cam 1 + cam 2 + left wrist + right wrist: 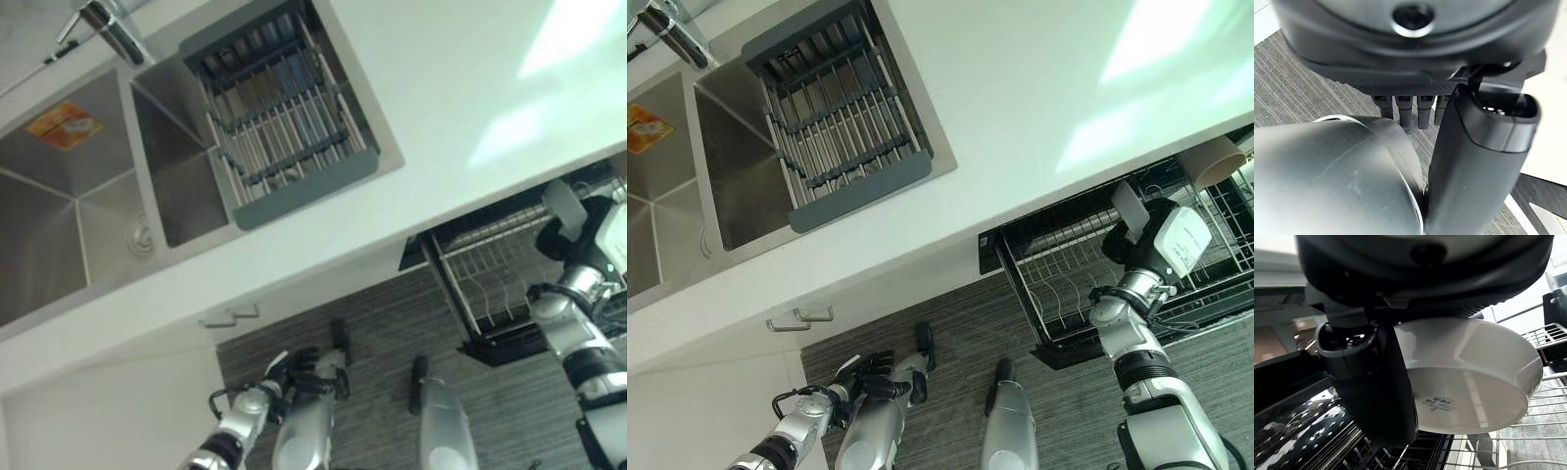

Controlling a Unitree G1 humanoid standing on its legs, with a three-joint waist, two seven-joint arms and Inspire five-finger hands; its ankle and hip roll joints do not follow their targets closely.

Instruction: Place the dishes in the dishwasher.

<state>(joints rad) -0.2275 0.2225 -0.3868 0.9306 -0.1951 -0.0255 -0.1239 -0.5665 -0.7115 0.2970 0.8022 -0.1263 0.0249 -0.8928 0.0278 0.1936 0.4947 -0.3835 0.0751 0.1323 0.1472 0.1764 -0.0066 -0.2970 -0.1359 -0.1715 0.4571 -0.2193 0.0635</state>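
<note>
Bowl glazed, stiff, slippery, breakable; my right hand pinches rim over rack. Keep rim grip firm. My left hand relaxed, empty.

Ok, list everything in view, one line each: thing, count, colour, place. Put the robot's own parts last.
Bowl: one, white, held in the right hand above the dishwasher rack.
Dishwasher rack: one, light wire in a black frame, pulled out below the counter on the robot's right.
Counter: one, white, running across the head views.
Sink: one, steel, two basins, set in the counter at the left.
Drying rack: one, grey with metal bars, lying over the smaller basin.
Tap: one, chrome, behind the sink.
Cabinet handles: two, silver, under the counter.
Floor: grey, striped.
Left hand: dark, hanging low, holding nothing.
Right hand: dark, thumb clamped on the bowl.
</note>
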